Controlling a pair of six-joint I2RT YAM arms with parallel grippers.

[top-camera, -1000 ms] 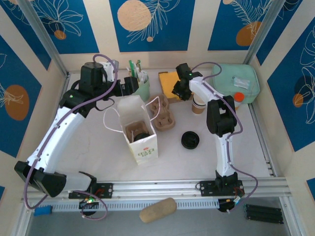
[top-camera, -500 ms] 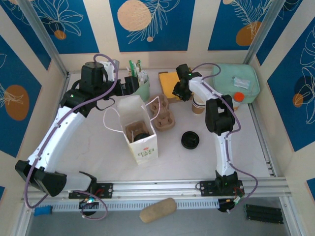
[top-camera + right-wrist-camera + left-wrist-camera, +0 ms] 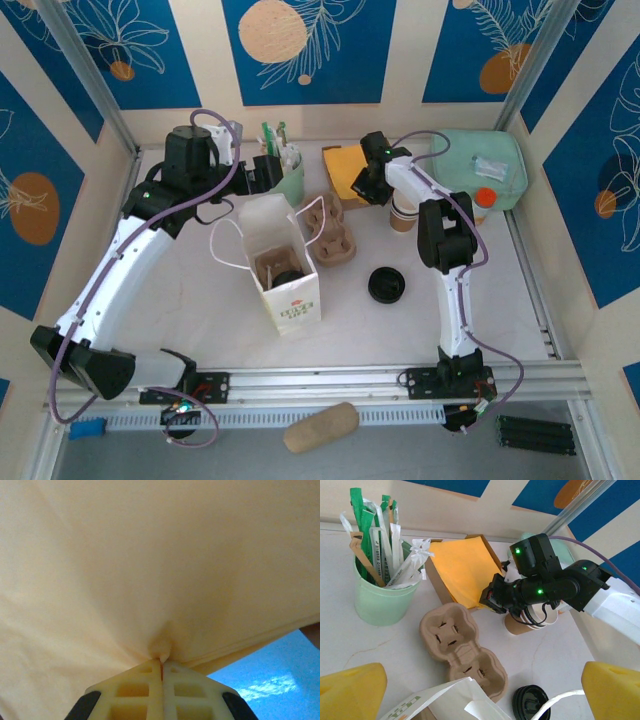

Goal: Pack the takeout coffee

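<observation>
Right claw (image 3: pixel 161 661) is clamped on the yellow napkin (image 3: pixel 462 567), left claw (image 3: pixel 481 692) wide apart. Takeout coffee (image 3: pixel 288 277) stands upright in the paper bag (image 3: pixel 297 310), lid up.

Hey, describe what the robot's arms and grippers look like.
The left arm and right arm have white links, black joints, green lights and purple cables. The left gripper fingers are yellow blocks; the right gripper is pale yellow with square recesses.

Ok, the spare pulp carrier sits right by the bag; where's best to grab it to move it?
Probably the outer wall of the carrier at its end well nearer the green cup, from straight above: it lies flat, wells up, so the open left gripper could straddle that wall.
</observation>
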